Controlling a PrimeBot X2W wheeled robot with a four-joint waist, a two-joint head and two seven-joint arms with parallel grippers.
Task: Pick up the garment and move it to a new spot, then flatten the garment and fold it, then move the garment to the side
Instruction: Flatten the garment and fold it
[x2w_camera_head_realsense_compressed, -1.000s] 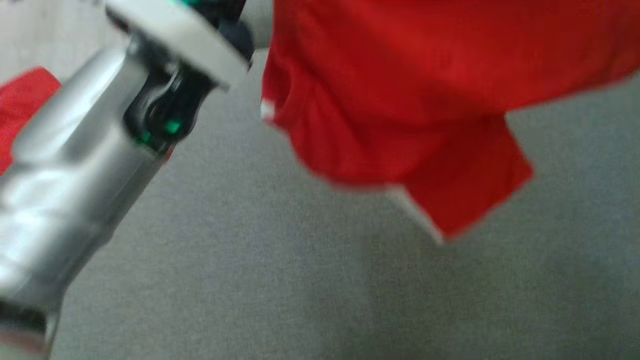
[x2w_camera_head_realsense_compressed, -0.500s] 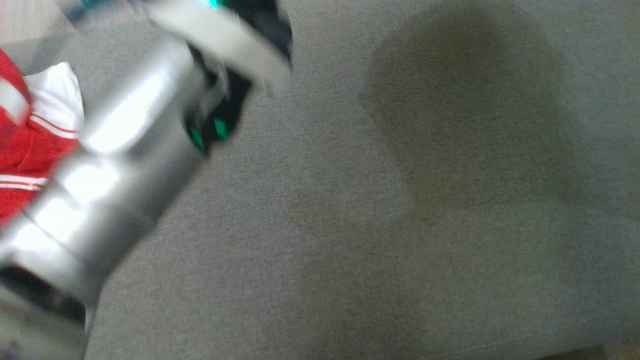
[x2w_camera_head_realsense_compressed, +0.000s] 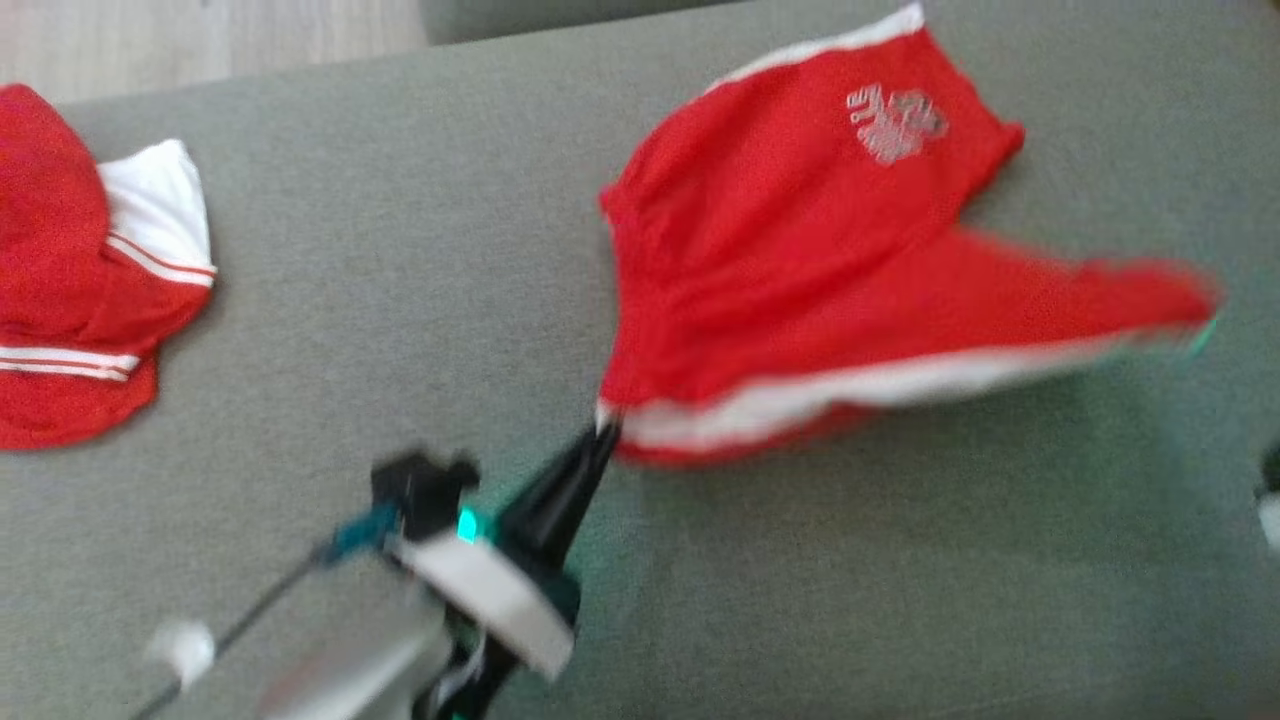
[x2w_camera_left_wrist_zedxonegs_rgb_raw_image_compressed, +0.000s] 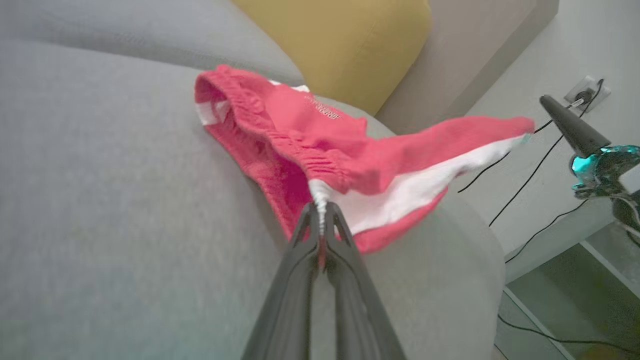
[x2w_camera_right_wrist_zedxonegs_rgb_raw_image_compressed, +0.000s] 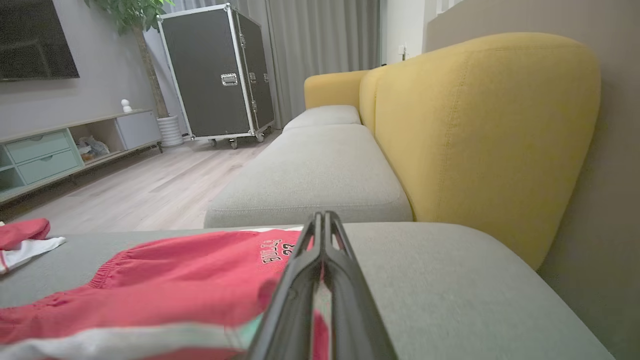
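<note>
Grey sofa seat (x2w_camera_head_realsense_compressed: 380, 240), red shorts (x2w_camera_head_realsense_compressed: 790, 250) partly lifted off it. Left gripper (x2w_camera_left_wrist_zedxonegs_rgb_raw_image_compressed: 320, 212) clamps the waistband corner. Right gripper (x2w_camera_right_wrist_zedxonegs_rgb_raw_image_compressed: 324, 216) pinched closed just beside the far leg end.

Grey sofa (x2w_camera_right_wrist_zedxonegs_rgb_raw_image_compressed: 320, 175), yellow back cushions (x2w_camera_right_wrist_zedxonegs_rgb_raw_image_compressed: 480, 135). Pale wood floor (x2w_camera_right_wrist_zedxonegs_rgb_raw_image_compressed: 150, 190) before sofa. Black wheeled case (x2w_camera_right_wrist_zedxonegs_rgb_raw_image_compressed: 220, 75) past sofa's far end; low cabinet (x2w_camera_right_wrist_zedxonegs_rgb_raw_image_compressed: 60, 150) opposite sofa; grey curtains (x2w_camera_right_wrist_zedxonegs_rgb_raw_image_compressed: 320, 35) beyond sofa.

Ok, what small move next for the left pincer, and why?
Probably lower the left pincer to the grey sofa cushion: it is shut on the waistband corner of the red white-striped shorts, whose near edge hangs lifted while the far part lies down.
</note>
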